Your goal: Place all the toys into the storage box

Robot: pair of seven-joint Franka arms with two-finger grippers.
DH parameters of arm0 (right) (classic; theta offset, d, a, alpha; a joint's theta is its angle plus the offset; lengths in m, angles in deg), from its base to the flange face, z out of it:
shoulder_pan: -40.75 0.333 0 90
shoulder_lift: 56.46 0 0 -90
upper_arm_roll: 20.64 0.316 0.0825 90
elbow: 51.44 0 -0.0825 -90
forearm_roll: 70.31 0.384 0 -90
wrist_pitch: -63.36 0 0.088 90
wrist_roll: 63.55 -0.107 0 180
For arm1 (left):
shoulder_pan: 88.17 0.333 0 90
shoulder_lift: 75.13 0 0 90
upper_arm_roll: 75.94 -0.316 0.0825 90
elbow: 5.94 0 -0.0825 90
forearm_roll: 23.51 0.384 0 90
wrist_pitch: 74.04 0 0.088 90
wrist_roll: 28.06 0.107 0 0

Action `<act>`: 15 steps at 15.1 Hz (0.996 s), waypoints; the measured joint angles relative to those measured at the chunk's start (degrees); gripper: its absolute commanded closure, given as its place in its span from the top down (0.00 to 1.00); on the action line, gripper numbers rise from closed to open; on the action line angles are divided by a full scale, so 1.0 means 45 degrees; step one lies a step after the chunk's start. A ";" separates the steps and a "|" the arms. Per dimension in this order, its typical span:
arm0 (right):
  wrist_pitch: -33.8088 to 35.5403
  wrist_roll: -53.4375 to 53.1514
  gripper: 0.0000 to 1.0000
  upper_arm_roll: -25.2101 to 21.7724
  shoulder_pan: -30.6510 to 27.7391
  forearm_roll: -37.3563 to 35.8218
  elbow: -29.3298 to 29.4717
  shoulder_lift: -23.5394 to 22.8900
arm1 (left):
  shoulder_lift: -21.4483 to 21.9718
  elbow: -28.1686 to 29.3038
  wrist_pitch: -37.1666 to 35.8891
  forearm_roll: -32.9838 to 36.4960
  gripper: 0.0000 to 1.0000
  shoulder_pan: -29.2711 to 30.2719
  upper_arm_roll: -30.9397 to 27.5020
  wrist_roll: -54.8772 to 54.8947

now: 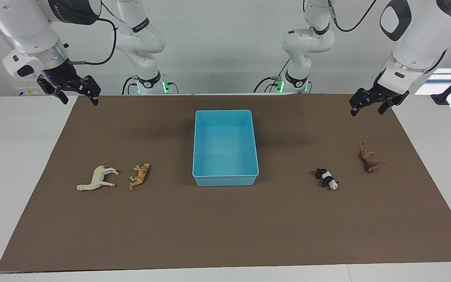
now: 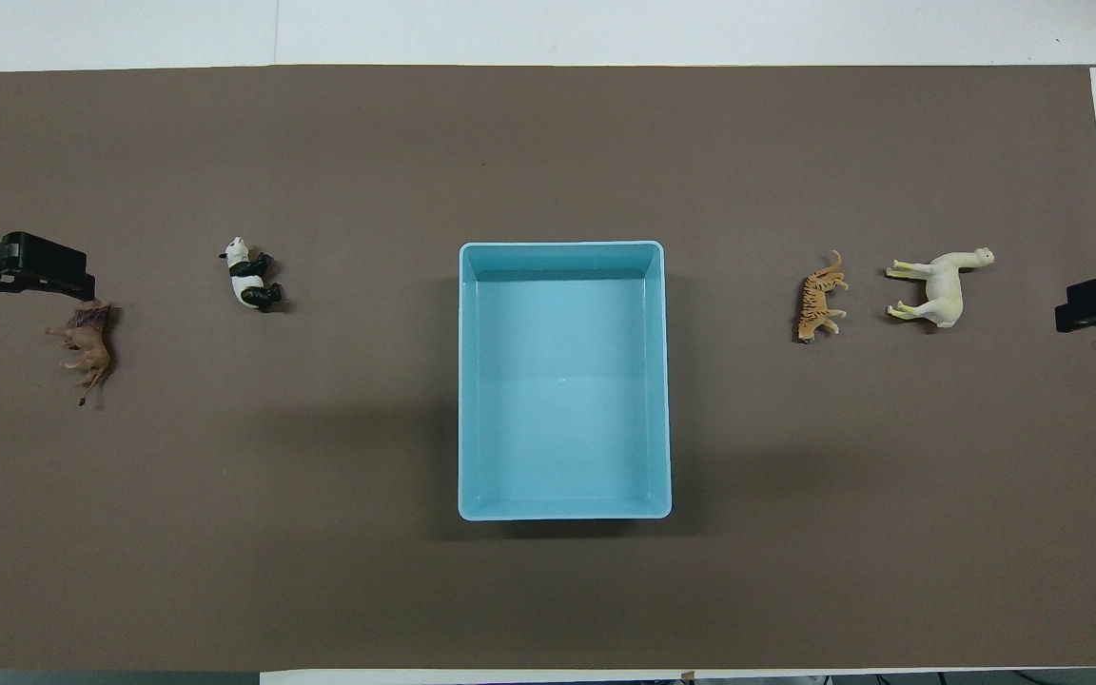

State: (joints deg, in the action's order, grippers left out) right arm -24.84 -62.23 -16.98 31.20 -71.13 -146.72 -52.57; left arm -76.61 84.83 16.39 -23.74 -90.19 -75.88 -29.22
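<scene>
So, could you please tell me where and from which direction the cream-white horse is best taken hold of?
Probably across the trunk, coming straight down from above. The cream-white horse lies flat on its side on the brown mat, legs pointing toward the orange cat beside it, so the body between the legs and neck looks the thickest part. It lies toward the right arm's end, so the right hand seems the natural choice.

Robot lab, brown mat (image 1: pixel 225 227), white table (image 1: pixel 18 156)

I see my two arms as glossy white rounded segments with black joint bands, black cables looping along them, green lights at both bases, each ending in a black pincer, left (image 1: pixel 371 106) and right (image 1: pixel 77 96).
</scene>
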 measured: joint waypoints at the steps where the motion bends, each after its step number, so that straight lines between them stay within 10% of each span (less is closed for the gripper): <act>1: 0.0000 0.0000 1.00 0.0000 0.0000 0.0000 0.0000 0.0000 | 0.0000 0.0000 0.0000 0.0000 1.00 0.0000 -0.0001 0.0001; 9: 0.0000 0.0000 1.00 0.0000 0.0000 0.0000 0.0000 0.0000 | 0.0039 0.0447 -0.0017 0.0000 1.00 -0.0004 0.0004 -0.0281; 15: 0.0000 0.0000 1.00 0.0000 -0.0004 0.0000 0.0000 0.0000 | 0.0120 0.2620 0.3289 0.0004 1.00 0.0268 -0.0198 -0.1307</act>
State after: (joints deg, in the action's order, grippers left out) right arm -24.84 -62.23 -16.98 31.18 -71.13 -146.72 -52.57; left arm -76.07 96.62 31.19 -23.73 -88.98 -76.77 -35.11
